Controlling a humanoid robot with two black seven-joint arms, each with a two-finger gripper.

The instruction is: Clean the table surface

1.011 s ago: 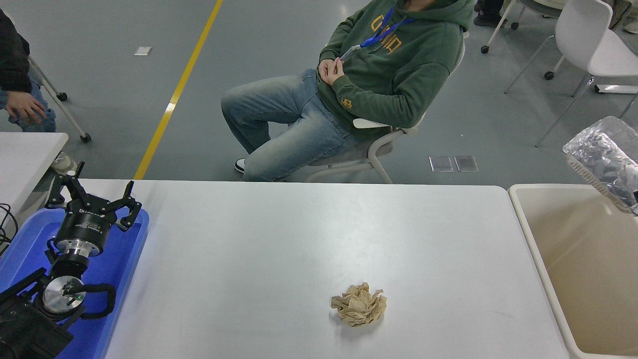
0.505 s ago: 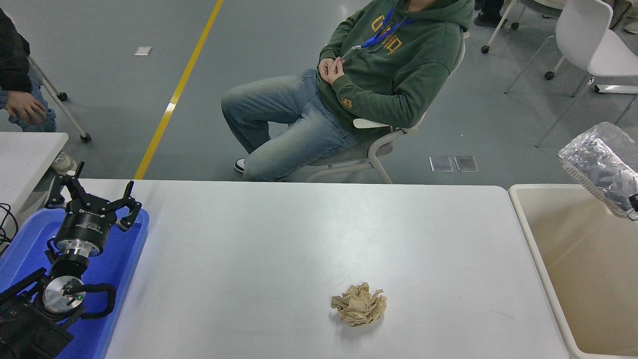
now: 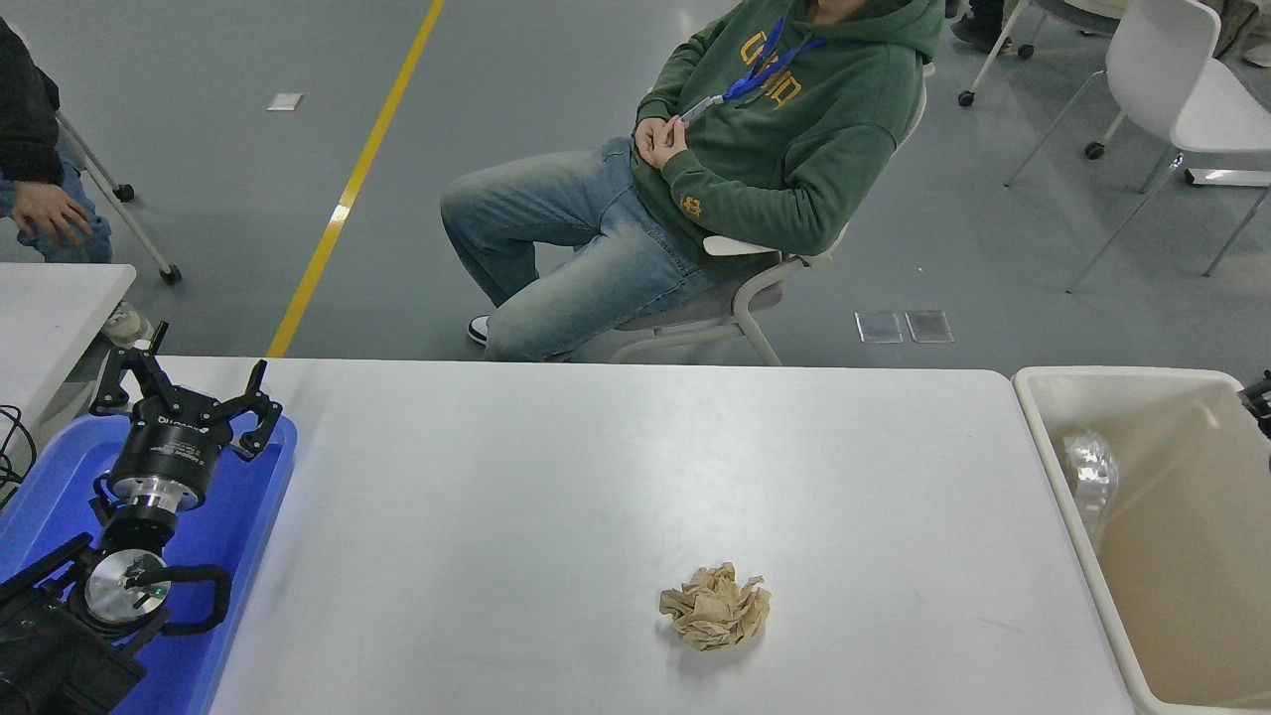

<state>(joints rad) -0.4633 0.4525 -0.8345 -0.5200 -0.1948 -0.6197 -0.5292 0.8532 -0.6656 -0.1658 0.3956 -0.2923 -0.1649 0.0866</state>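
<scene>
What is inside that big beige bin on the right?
In the beige bin, one crumpled clear or silvery wrapper lies against the left wall. The rest of the visible floor looks bare; the bin's right side runs out of frame.

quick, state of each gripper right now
Left gripper: open, holding nothing, over the blue tray.
Right gripper: barely in view at the right edge, cannot be told.

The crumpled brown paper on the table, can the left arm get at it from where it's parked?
Probably yes: bare table surface lies between the left gripper, parked over the blue tray, and the paper, though it's a long sideways stretch.
</scene>
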